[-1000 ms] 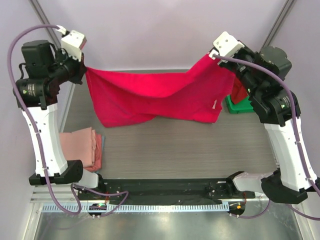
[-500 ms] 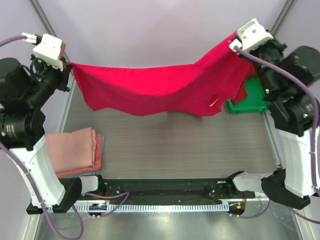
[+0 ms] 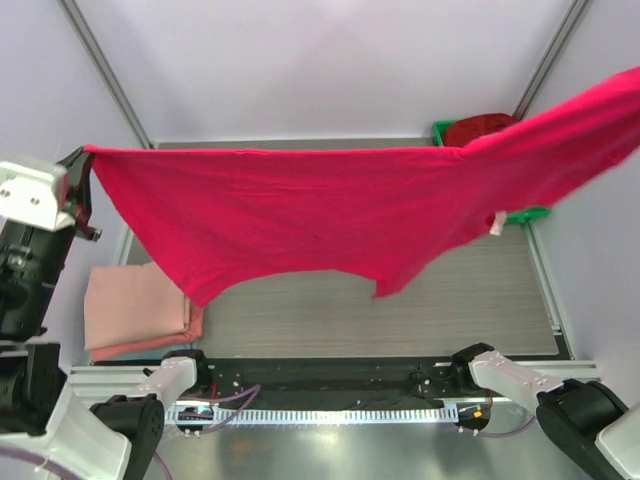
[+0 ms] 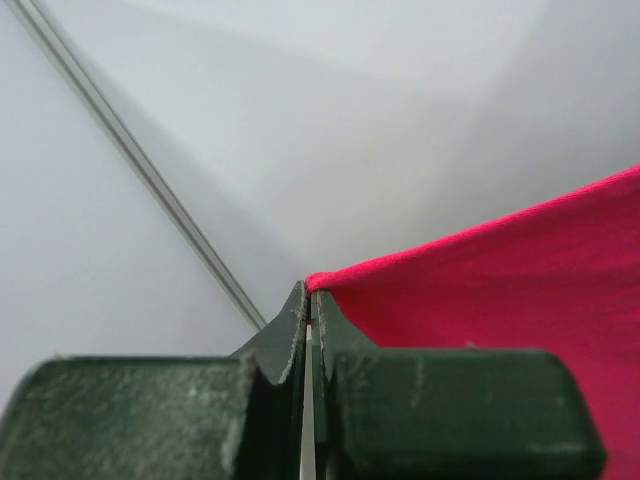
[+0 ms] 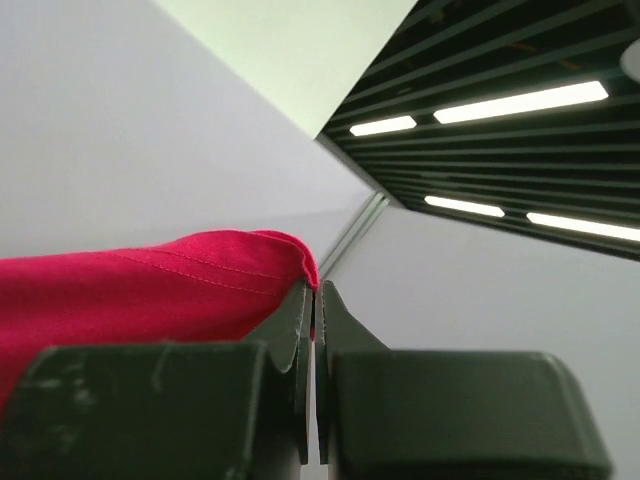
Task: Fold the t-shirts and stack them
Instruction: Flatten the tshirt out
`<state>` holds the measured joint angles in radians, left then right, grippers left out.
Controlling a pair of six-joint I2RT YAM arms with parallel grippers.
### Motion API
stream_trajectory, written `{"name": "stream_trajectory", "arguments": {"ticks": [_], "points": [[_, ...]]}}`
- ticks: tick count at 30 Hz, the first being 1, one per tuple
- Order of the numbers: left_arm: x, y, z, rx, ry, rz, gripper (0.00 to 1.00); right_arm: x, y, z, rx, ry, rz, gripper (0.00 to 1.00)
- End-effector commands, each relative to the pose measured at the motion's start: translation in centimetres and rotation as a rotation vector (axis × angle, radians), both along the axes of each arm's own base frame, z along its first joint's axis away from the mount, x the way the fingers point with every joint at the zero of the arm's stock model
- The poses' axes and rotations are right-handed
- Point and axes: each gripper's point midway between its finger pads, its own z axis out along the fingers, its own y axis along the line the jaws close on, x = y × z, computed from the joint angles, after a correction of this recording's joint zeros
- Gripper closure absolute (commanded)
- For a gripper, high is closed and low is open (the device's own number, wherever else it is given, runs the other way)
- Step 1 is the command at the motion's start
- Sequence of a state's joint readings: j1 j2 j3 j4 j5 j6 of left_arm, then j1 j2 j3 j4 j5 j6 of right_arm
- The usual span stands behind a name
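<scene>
A bright pinkish-red t-shirt point(image 3: 330, 215) hangs stretched wide in the air above the table, from the left edge to the upper right corner. My left gripper point(image 3: 87, 158) pinches its left corner; in the left wrist view the left gripper point(image 4: 310, 296) is shut on the t-shirt's edge point(image 4: 520, 300). My right gripper point(image 5: 318, 290) is shut on the other corner of the t-shirt point(image 5: 150, 290); it is outside the top view. Pale salmon-pink folded t-shirts point(image 3: 135, 305) lie stacked at the table's left front. A darker crimson t-shirt point(image 3: 487, 127) lies in the tray.
A green tray point(image 3: 441, 129) sits at the back right, partly hidden behind the hanging cloth. Metal frame posts point(image 3: 105, 75) rise at both back corners. The grey table point(image 3: 470, 300) shows under the shirt. Both arm bases stand at the near edge.
Both arms have risen and spread apart, pulling the pinkish-red t-shirt up and taut toward the camera. The right gripper has left the top view.
</scene>
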<state>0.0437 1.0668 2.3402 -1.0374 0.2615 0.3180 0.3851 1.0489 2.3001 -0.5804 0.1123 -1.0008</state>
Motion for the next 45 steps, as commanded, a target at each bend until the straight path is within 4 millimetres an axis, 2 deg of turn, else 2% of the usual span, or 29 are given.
{"name": "stream_trajectory", "arguments": {"ticks": [1, 3, 6, 9, 12, 13, 14, 16, 17, 19, 20, 22, 23, 24, 26, 27, 29, 30, 31, 32, 33, 34, 35, 39, 40, 41, 42, 44, 45], "points": [[-2.9, 0.5, 3.6, 0.009, -0.167, 0.039, 1.00, -5.1, -0.8, 3.4, 0.040, -0.170, 0.044, 0.99], [-4.2, 0.8, 4.6, 0.008, -0.220, 0.061, 1.00, -6.5, -1.1, 3.6, 0.039, -0.202, 0.030, 0.99], [-4.7, 1.2, 5.5, 0.023, -0.257, 0.086, 1.00, -5.9, -1.0, 3.3, 0.034, -0.197, 0.017, 0.99], [-2.1, 1.6, 4.9, 0.047, -0.205, 0.102, 1.00, -1.8, 0.0, 1.7, -0.004, -0.115, -0.010, 0.99], [2.4, 1.7, 2.2, 0.071, -0.076, 0.091, 1.00, 3.4, 1.7, -1.3, -0.077, -0.005, -0.022, 0.99], [4.7, 1.6, 0.0, 0.075, 0.003, 0.077, 1.00, 4.8, 2.1, -2.2, -0.107, 0.022, -0.034, 0.99], [6.0, 1.4, -1.2, 0.079, 0.039, 0.059, 1.00, 7.4, 3.0, -4.3, -0.128, 0.079, -0.030, 0.99], [8.0, 1.1, -3.4, 0.090, 0.102, 0.037, 1.00, 10.2, 3.9, -6.4, -0.150, 0.137, -0.025, 0.99], [10.0, 0.9, -6.0, 0.097, 0.171, 0.013, 1.00, 12.3, 4.5, -8.2, -0.162, 0.173, -0.023, 0.99], [12.1, 0.8, -8.8, 0.120, 0.249, -0.006, 1.00, 15.3, 5.5, -10.5, -0.174, 0.229, -0.017, 0.99], [14.0, 0.6, -11.6, 0.124, 0.330, -0.028, 1.00, 17.0, 6.1, -12.3, -0.189, 0.269, -0.015, 0.99], [15.8, 0.4, -14.8, 0.141, 0.412, -0.056, 1.00, 20.4, 7.0, -15.3, -0.204, 0.340, -0.010, 0.99], [16.7, 0.3, -16.3, 0.138, 0.452, -0.068, 1.00, 22.2, 7.5, -17.7, -0.218, 0.388, -0.010, 0.99], [18.1, -0.3, -19.7, 0.132, 0.539, -0.109, 1.00, 23.4, 7.9, -19.4, -0.238, 0.422, -0.011, 0.99], [19.7, -0.8, -23.0, 0.134, 0.609, -0.139, 1.00, 26.8, 9.2, -24.7, -0.286, 0.507, 0.023, 0.99], [20.8, -1.3, -26.6, 0.134, 0.693, -0.158, 1.00, 27.9, 9.5, -26.7, -0.293, 0.542, 0.026, 0.99], [22.2, -1.5, -30.1, 0.157, 0.754, -0.174, 1.00, 31.2, 9.8, -32.9, -0.315, 0.655, 0.034, 0.99], [22.9, -1.3, -32.0, 0.158, 0.793, -0.169, 1.00, 32.3, 10.1, -35.0, -0.318, 0.688, 0.041, 0.99], [23.9, -2.6, -35.4, 0.174, 0.861, -0.201, 1.00, 33.4, 9.9, -36.9, -0.310, 0.721, 0.036, 0.99], [24.7, -2.6, -37.2, 0.175, 0.900, -0.206, 1.00, 35.4, 10.2, -40.3, -0.311, 0.769, 0.035, 0.99], [25.3, -2.6, -38.6, 0.166, 0.936, -0.201, 1.00, 36.5, 9.5, -41.9, -0.300, 0.798, 0.019, 0.99], [27.0, -2.2, -41.4, 0.160, 0.999, -0.174, 1.00, 37.5, 9.3, -43.2, -0.279, 0.822, 0.013, 0.99], [27.9, -2.1, -42.4, 0.152, 1.025, -0.160, 1.00, 39.6, 9.1, -45.7, -0.269, 0.855, 0.004, 0.99], [31.6, -1.9, -46.6, 0.117, 1.124, -0.129, 1.00, 44.7, 7.7, -51.0, -0.208, 0.948, -0.030, 0.99], [32.3, -2.0, -47.1, 0.106, 1.128, -0.123, 1.00, 45.6, 7.3, -51.6, -0.202, 0.956, -0.043, 0.99], [33.5, -2.0, -48.4, 0.100, 1.148, -0.120, 1.00, 47.0, 7.2, -50.6, -0.191, 0.932, -0.058, 0.99], [34.2, -2.0, -48.7, 0.099, 1.148, -0.116, 1.00, 48.3, 7.2, -53.7, -0.197, 0.982, -0.067, 0.99], [36.0, -1.8, -50.0, 0.095, 1.151, -0.096, 1.00, 50.4, 7.2, -53.2, -0.179, 0.961, -0.076, 0.99], [36.6, -1.4, -50.3, 0.101, 1.147, -0.074, 1.00, 51.5, 6.7, -55.4, -0.170, 0.992, -0.110, 0.99]]}}
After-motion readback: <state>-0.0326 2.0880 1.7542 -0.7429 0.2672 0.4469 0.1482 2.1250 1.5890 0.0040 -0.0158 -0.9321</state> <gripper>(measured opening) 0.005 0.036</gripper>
